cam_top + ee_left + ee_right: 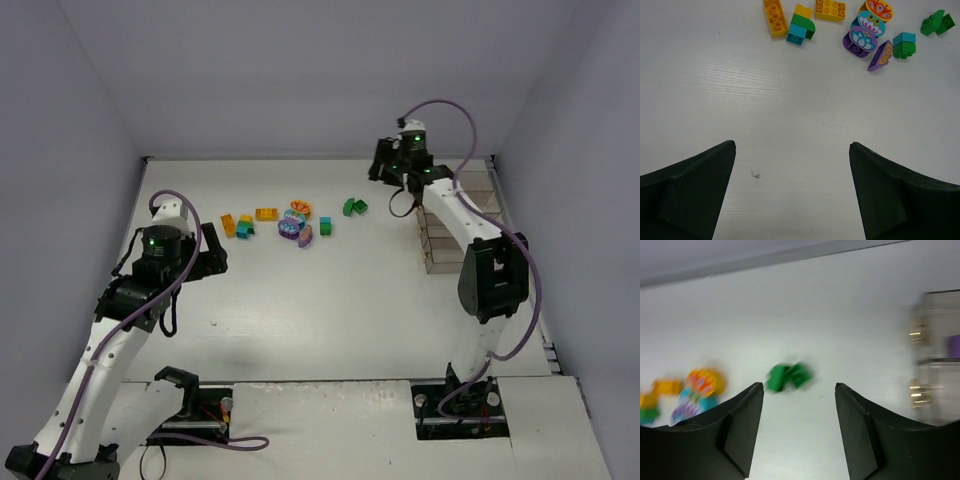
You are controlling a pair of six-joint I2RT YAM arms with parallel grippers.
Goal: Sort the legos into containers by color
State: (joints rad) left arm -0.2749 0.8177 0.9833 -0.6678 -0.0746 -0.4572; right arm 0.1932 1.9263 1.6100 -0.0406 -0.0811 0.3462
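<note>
The legos [290, 220] lie in a loose cluster at the table's far middle, with a green pair [354, 207] to their right. The containers [455, 225] stand in a row at the right, partly under my right arm. My left gripper [215, 250] is open and empty, left of the cluster. In the left wrist view it [792, 165] hangs over bare table, with orange bricks [775, 17], purple rounded pieces [861, 40] and green bricks [937, 22] ahead. My right gripper [385, 172] is open and empty. Its blurred wrist view shows it [799, 390] just short of the green pair [788, 376].
In the right wrist view the containers [937, 355] are at the right edge, one holding a purple piece [954, 346]. Grey walls enclose the table on three sides. The back wall edge [300, 158] runs just beyond the legos.
</note>
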